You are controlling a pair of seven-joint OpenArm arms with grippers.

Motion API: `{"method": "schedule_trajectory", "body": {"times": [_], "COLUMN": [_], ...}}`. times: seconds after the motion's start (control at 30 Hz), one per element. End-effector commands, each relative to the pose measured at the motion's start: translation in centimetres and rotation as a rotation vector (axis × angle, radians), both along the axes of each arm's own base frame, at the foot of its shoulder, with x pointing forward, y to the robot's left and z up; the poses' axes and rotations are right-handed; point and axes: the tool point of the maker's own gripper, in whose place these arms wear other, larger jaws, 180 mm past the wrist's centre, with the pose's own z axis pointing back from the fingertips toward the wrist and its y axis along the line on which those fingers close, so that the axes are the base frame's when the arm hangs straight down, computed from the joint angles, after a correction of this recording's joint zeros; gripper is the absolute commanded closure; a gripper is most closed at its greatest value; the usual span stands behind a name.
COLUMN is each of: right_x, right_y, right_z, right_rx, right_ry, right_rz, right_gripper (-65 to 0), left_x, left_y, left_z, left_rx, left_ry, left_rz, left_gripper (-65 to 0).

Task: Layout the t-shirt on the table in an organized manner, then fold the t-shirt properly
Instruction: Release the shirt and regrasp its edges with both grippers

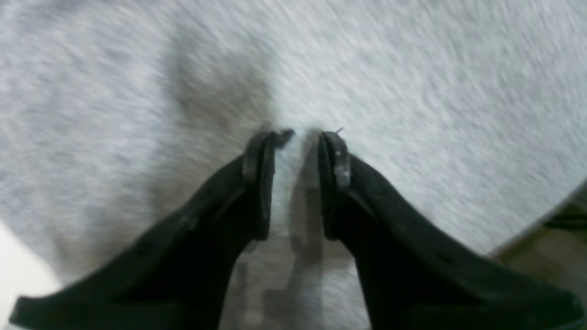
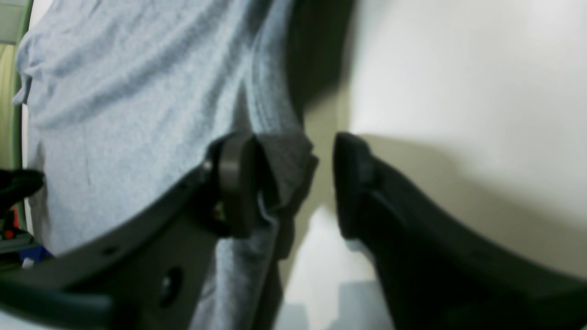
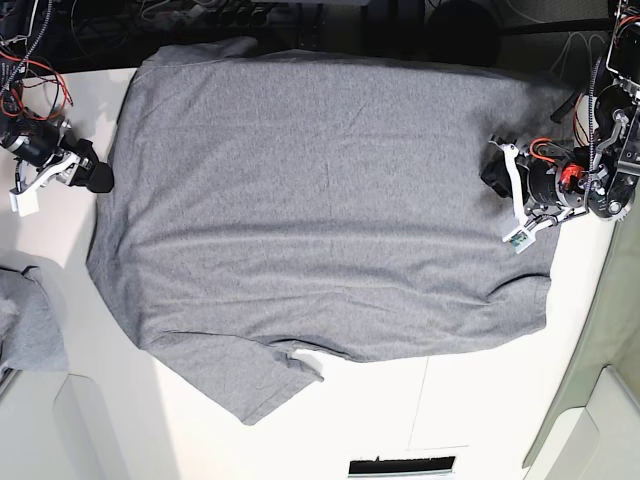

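Black left fingers (image 1: pixel 306 137) hover over the t-shirt (image 3: pixel 320 200) spread on the bench (image 3: pixel 480 400), my right fingers (image 2: pixel 293 183) parted beside its edge; layout seems nearly done, smoothing next.

T-shirt (image 3: pixel 320 200) lies spread flat on the tabletop (image 3: pixel 480 410), filling its middle. Left gripper (image 3: pixel 497 175) hovers over the shirt's right edge in base view, right gripper (image 3: pixel 98 178) at its left edge. Second cloth bundle (image 3: pixel 30 325) lies front-left, apart.

Free: bare table (image 3: pixel 480 400) lying open lower right | Blocked: t-shirt (image 3: pixel 320 190) covering centre; grey cloth bundle (image 3: pixel 30 320) sitting lower left
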Motion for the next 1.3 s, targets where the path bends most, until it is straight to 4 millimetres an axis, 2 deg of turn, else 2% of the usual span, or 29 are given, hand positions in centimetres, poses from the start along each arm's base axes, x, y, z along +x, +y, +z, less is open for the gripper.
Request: {"method": "schedule_trajectory", "body": {"times": [0.0, 0.07, 0.1, 0.2, 0.33, 0.47, 0.57, 0.6, 0.7, 0.73, 0.77, 1.0, 1.17, 1.2, 1.23, 1.27], "right_x": [0.4, 1.2, 1.6, 2.9, 5.0, 6.3, 6.7, 6.7, 6.2, 5.9, 5.5, 3.9, 3.9, 4.0, 4.1, 4.1], "right_y": [0.3, 0.5, 0.5, 0.4, -0.2, -2.1, -3.6, -3.9, -4.1, -4.0, -4.1, -4.4, -3.2, -2.7, -2.1, -1.4], "right_z": [0.2, 0.9, 1.4, 3.6, 7.9, 12.2, 14.1, 14.3, 13.8, 13.5, 13.1, 11.4, 10.9, 10.8, 10.6, 10.3], "right_rx": [-0.015, -0.017, -0.023, -0.052, -0.104, -0.163, -0.188, -0.191, -0.192, -0.191, -0.196, -0.216, -0.179, -0.167, -0.154, -0.138], "right_ry": [0.002, -0.024, -0.041, -0.106, -0.219, -0.332, -0.384, -0.388, -0.374, -0.366, -0.353, -0.295, -0.3, -0.306, -0.309, -0.31], "right_rz": [0.024, 0.03, 0.035, 0.06, 0.081, 0.043, 0.003, -0.007, -0.013, -0.012, -0.011, -0.016, -0.028, -0.029, -0.028, -0.023], "right_gripper": [-17.8, -4.4, 0.0, 0.0, 0.0, 0.0, 0.0, -4.5, -31.7, -37.7, -40.9, -41.2, -40.2, -37.0, -30.5, -21.1], "left_x": [1.5, 1.8, 1.8, 1.7, 1.9, 1.9, 1.9, 1.9, 2.0, 2.0, 2.0, 2.1, 2.1, 2.1, 2.1, 2.1], "left_y": [0.5, 0.7, 0.8, 1.4, 2.1, 2.2, 2.1, 2.1, 2.1, 2.1, 2.1, 2.0, 2.1, 2.1, 2.1, 2.1], "left_z": [1.2, 1.3, 1.2, 0.9, 0.8, 0.7, 0.8, 0.8, 0.8, 0.8, 0.8, 0.8, 0.8, 0.8, 0.8, 0.9], "left_rx": [0.007, 0.019, 0.027, 0.057, 0.084, 0.086, 0.083, 0.083, 0.082, 0.082, 0.081, 0.078, 0.078, 0.079, 0.079, 0.078], "left_ry": [-0.055, -0.077, -0.078, -0.073, -0.074, -0.073, -0.077, -0.077, -0.078, -0.078, -0.078, -0.085, -0.084, -0.084, -0.084, -0.085], "left_rz": [0.001, -0.008, -0.009, -0.013, 0.01, 0.009, 0.009, 0.009, 0.009, 0.009, 0.009, 0.009, 0.009, 0.009, 0.009, 0.009], "left_gripper": [-17.4, -17.4, -17.4, -17.4, -17.4, -17.4, -17.4, -17.4, -17.4, -17.4, -17.4, -17.4, -17.4, -17.4, -17.4, -17.4]}}
